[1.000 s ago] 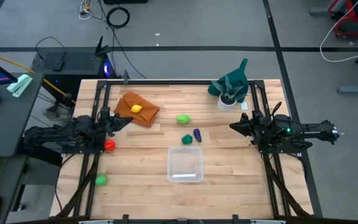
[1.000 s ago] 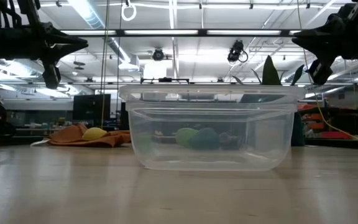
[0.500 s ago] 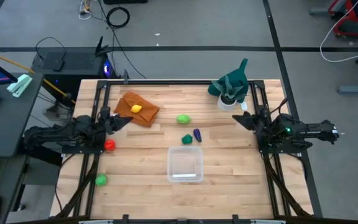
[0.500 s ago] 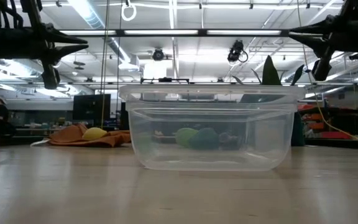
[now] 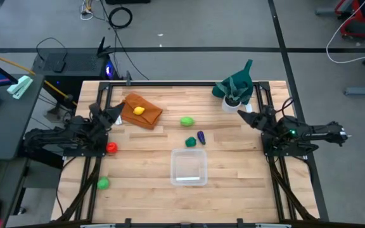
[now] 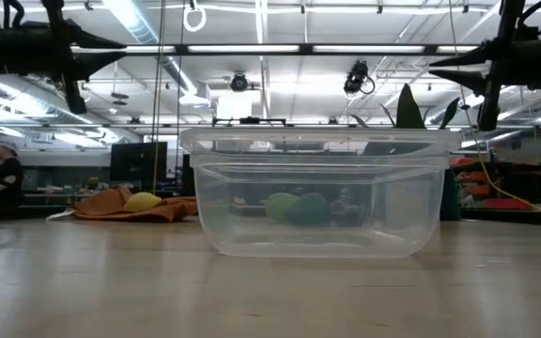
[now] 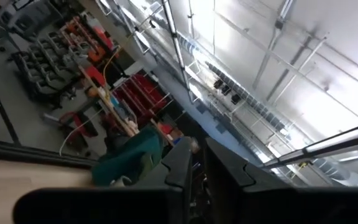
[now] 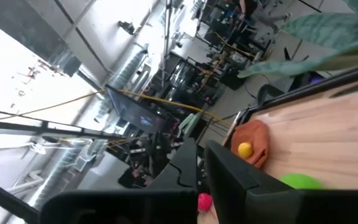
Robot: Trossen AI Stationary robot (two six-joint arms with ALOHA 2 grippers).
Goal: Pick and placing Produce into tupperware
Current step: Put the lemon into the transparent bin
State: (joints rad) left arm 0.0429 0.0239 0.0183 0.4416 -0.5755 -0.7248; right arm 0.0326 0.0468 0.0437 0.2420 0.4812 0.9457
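Orange-brown cloth (image 5: 233,171) holds the small yellow toy fruit (image 5: 139,110) just right of the left end effector (image 5: 116,113), nearly closed, holding nothing.

On the worktop (image 5: 233,161) I count six bits of produce: one yellow (image 5: 139,110), one red (image 5: 111,147), two light green (image 5: 186,121) (image 5: 102,183), one dark green (image 5: 191,142), one purple (image 5: 201,137). One clear tub (image 5: 189,167). Two cloths, orange-brown (image 5: 146,116) and dark green (image 5: 236,84). One white cup (image 5: 231,104). Two arms.
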